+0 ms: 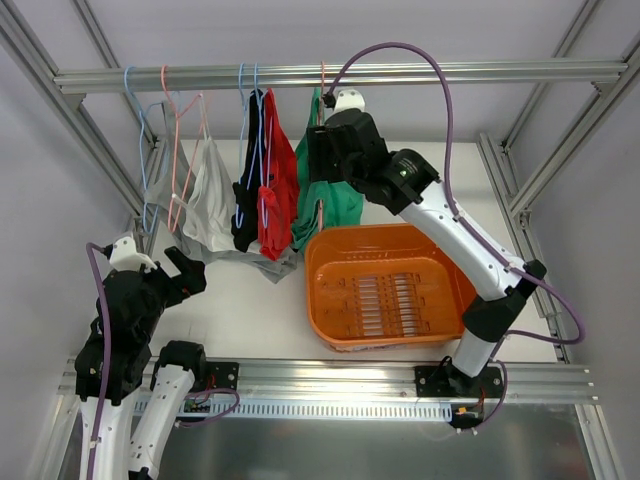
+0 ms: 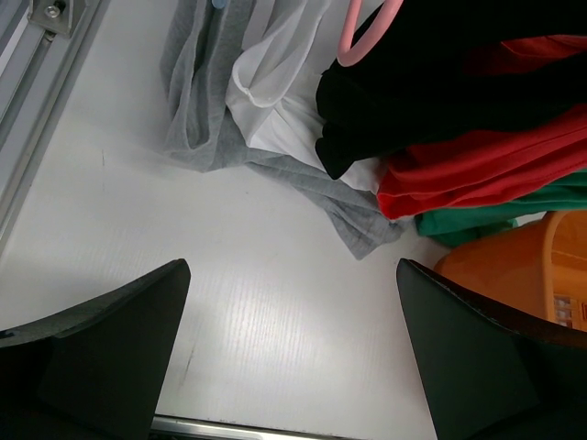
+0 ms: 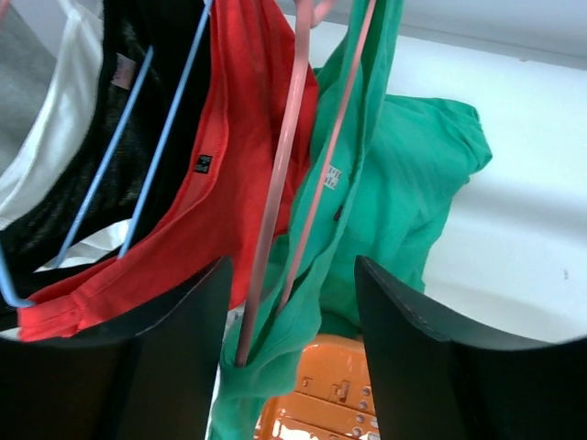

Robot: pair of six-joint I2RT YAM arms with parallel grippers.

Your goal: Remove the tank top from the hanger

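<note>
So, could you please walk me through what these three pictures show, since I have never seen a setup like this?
Gladly. These are two robot arms bolted to the near edge of a white table. The overhead view looks down from behind them; the other two come from a small camera on each wrist, so the dark shapes at the bottom are that arm's own fingers.

Clothes hang from a metal rail at the back: grey and white tops, a black one, a red top and the teal-green tank top on a salmon-pink hanger. An orange basket sits on the table.

The right gripper is raised to the tank top, its fingers either side of the fabric and hanger wire; whether it grips yet is unclear. The left gripper waits low, open, holding nothing.
</note>
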